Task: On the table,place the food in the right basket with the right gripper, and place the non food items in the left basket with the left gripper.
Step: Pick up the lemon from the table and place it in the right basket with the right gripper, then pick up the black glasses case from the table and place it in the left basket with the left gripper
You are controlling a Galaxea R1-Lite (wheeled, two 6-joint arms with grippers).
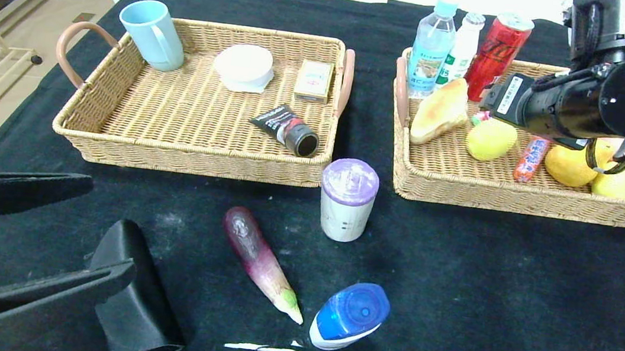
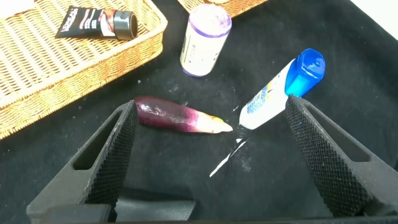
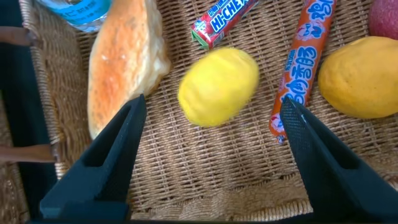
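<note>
I have the right gripper over the right basket, fingers spread wide and holding nothing. Directly below and between them lies the yellow lemon-like fruit on the wicker floor, clear of both fingers. Beside it lies the croissant against the basket's inner end, with an orange sausage stick on the fruit's other side and a candy bar near it. Two more yellow fruits lie further along the same basket, and bottles and a red can stand at its far wall.

The left gripper hovers well above the near part of the table, fingers fully apart and empty. The black hard case lies just beside it. The purple eggplant, the white bottle with blue cap and the beige cup with purple lid are on the cloth, outside both baskets. The cup stands upright between the baskets' near corners. The left basket holds a blue mug, a white round container, a small box and a black tube.
</note>
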